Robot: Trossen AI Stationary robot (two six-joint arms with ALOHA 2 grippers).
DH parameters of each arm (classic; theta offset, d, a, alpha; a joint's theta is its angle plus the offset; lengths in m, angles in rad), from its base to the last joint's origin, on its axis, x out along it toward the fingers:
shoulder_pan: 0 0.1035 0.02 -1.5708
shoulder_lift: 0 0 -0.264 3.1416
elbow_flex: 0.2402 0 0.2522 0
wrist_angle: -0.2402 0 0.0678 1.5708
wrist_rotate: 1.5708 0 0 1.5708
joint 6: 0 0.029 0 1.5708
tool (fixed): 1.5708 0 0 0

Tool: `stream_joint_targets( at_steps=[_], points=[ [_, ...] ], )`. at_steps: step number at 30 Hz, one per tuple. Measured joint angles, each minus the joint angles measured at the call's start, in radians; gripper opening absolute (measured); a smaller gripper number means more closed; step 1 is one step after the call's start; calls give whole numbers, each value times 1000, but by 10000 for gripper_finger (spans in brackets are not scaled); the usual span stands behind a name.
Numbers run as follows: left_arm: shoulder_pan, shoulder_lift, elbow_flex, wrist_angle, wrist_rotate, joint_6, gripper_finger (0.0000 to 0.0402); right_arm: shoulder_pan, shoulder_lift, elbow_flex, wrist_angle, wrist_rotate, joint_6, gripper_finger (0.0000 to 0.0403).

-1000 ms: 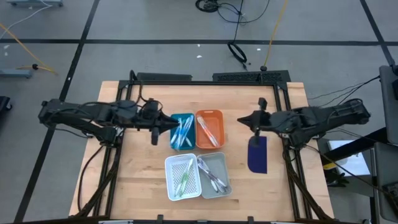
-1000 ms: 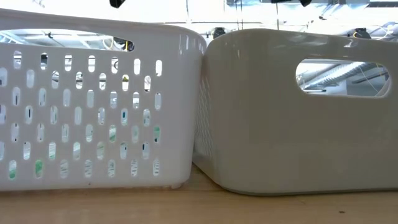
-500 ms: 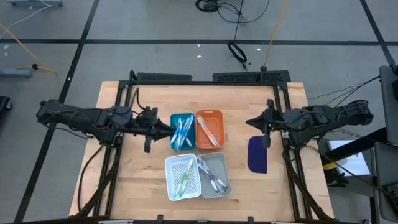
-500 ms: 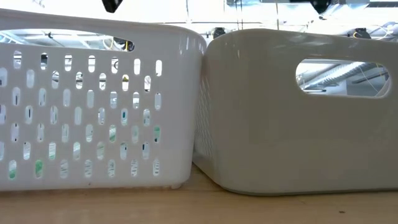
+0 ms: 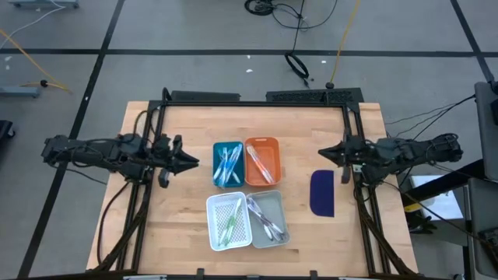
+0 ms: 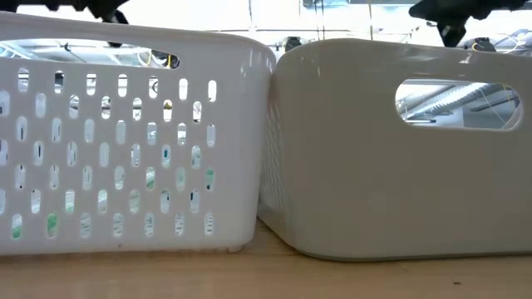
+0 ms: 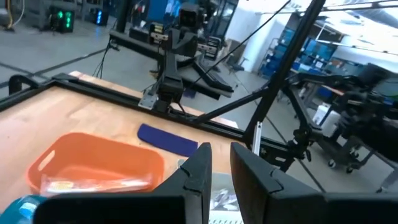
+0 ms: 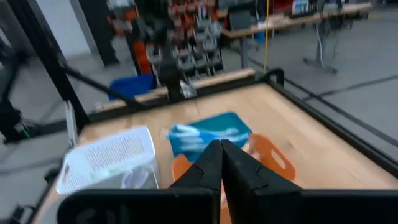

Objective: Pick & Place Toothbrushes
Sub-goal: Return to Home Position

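Hovering left of the blue bin (image 5: pixel 217 148), apart from it, your left claw (image 5: pixel 192 162) grips nothing, its fingers (image 7: pixel 202 168) a narrow gap apart. Your right claw (image 5: pixel 322 153) hangs clenched and empty near the surface's (image 5: pixel 156 233) right edge, just past the dark blue pad's (image 5: pixel 322 194) far end. The toothbrushes (image 5: pixel 228 164) lie mid-surface: blue in the blue bin, orange in the orange bin (image 5: pixel 262 142), green in the white perforated bin (image 5: pixel 212 204), greyish in the grey bin (image 5: pixel 282 204).

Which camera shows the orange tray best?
The high view: the orange tray shows whole, with toothbrushes inside. The left wrist view shows most of it; the right wrist view, a part; the low view, nothing of it.
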State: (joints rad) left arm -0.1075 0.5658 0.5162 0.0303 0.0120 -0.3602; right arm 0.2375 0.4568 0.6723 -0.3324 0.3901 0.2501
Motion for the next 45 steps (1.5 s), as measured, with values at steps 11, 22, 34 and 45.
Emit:
stream_joint_targets(
  at_steps=[11,22,34,45],
  points=[
    [23,-220,-241,51,17,8,55,-1,-199,-190,22,-20,35,0],
    [23,-378,-334,93,18,47,55,0,-401,-308,166,-105,-39,0],
    [23,-429,-334,-5,10,82,55,0,-454,-439,243,-107,-26,0],
    [24,-430,-494,172,5,47,55,0,-453,-552,312,-22,-32,0]
  ],
)
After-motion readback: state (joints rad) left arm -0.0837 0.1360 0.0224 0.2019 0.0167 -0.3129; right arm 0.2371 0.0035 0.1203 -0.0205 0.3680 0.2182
